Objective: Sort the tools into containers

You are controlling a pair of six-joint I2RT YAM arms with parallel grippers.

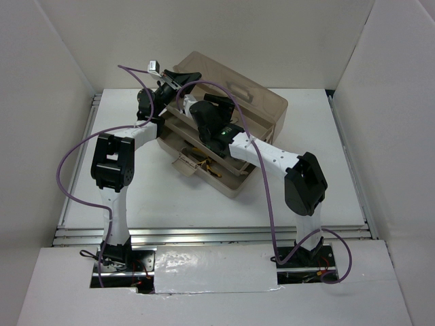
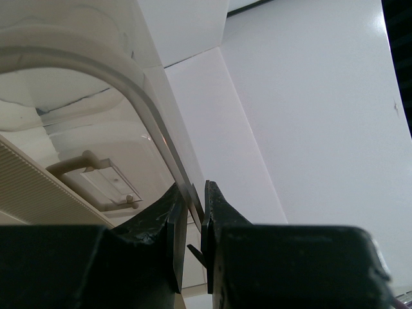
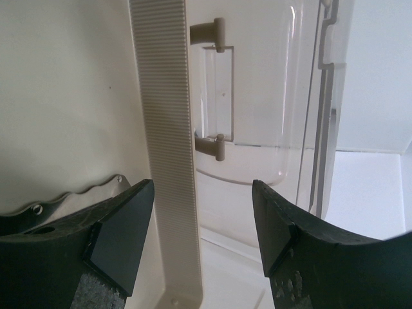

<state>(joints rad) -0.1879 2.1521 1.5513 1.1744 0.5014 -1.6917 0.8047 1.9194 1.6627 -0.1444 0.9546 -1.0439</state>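
The beige toolbox (image 1: pixel 234 185) stands mid-table with its translucent brown lid (image 1: pixel 262 102) swung up at the back. My left gripper (image 1: pixel 171 80) is at the lid's left end, shut on the lid's thin edge (image 2: pixel 164 135), which runs down between its fingers (image 2: pixel 222 212). The beige-brown lid handle (image 2: pixel 96 183) shows through the plastic. My right gripper (image 1: pixel 204 110) hangs open inside the box; a ribbed beige strip (image 3: pixel 167 129) of the box stands between its jaws, nearer the left finger (image 3: pixel 125 222). Yellow-handled tools (image 1: pixel 204 163) lie in the front tray.
White walls close in the table (image 1: pixel 326 176) on the left, back and right. Purple cables (image 1: pixel 68 170) loop beside the left arm and over the toolbox. A metal rail runs along the table's near edge (image 1: pixel 217 234).
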